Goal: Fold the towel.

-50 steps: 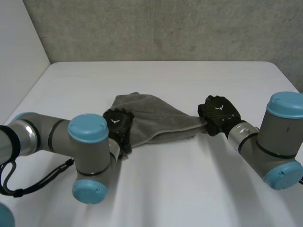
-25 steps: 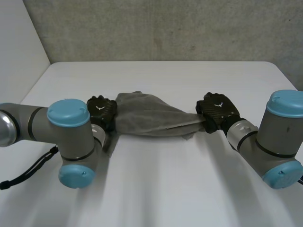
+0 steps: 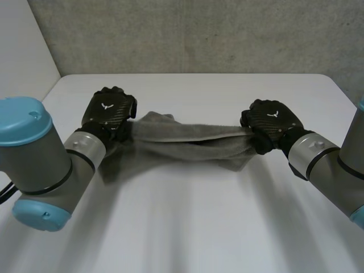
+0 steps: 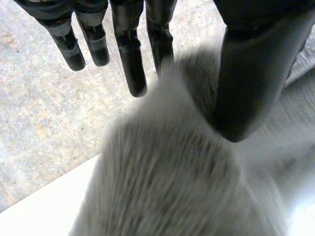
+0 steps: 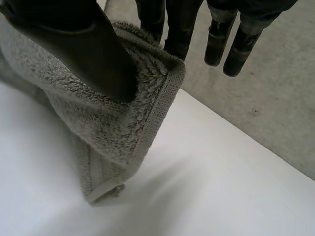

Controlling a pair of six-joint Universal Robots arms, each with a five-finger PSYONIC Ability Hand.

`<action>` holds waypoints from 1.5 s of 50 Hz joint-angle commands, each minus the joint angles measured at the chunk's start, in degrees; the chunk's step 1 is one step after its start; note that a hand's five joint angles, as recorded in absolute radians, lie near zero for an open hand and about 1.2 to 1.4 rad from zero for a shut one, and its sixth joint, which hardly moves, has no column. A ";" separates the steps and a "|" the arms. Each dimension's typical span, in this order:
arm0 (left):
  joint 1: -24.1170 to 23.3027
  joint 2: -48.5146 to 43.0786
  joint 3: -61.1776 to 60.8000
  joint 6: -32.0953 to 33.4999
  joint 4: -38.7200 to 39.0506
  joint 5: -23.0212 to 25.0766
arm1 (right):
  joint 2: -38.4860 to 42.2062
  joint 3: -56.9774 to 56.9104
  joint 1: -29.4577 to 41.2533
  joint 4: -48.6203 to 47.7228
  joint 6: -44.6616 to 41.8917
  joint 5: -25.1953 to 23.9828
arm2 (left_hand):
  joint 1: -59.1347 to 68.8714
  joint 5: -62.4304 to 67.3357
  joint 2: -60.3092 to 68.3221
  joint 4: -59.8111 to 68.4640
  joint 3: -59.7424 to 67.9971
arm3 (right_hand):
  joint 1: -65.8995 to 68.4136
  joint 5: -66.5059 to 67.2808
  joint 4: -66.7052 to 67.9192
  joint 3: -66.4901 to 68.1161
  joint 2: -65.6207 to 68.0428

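We see the towel [image 3: 190, 142] stretched over the table [image 3: 193, 227], left hand [image 3: 108, 114] and right hand [image 3: 270, 122] each pinching an end; it looks soft, light and saggy, so we'd grip corners.

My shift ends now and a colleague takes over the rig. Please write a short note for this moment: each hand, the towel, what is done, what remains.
Left hand: shut on the towel, pinching one end between thumb and fingers.
Right hand: shut on the other end, thumb pressed on a hemmed corner.
Towel: stretched between the two hands over the table, top edge taut, the rest hanging bunched below.
Done: towel gripped at both ends and spread out sideways.
Left: no neat fold shows yet; probably lay it flat, then fold it.
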 commanded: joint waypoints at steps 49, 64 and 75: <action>-10.35 -9.01 -7.03 -7.74 -5.29 -3.14 | 8.50 0.11 3.50 -1.84 -1.11 -0.81 | -10.53 -10.48 -10.88 -3.36 -2.92 | 7.01 4.60 -4.37 -2.42 6.99; -9.47 -13.58 -0.79 -7.48 -2.22 -4.02 | 8.32 0.81 3.50 -1.75 -1.20 -0.81 | -10.03 -9.97 -10.38 -3.36 -2.92 | 7.01 4.60 -4.37 -2.42 6.99; -6.66 -15.34 1.06 -1.33 -0.28 -4.02 | 8.32 0.81 3.50 -1.75 -1.20 -0.72 | -4.47 -4.42 -4.83 -3.36 -2.92 | 7.01 4.60 -4.37 -2.42 6.99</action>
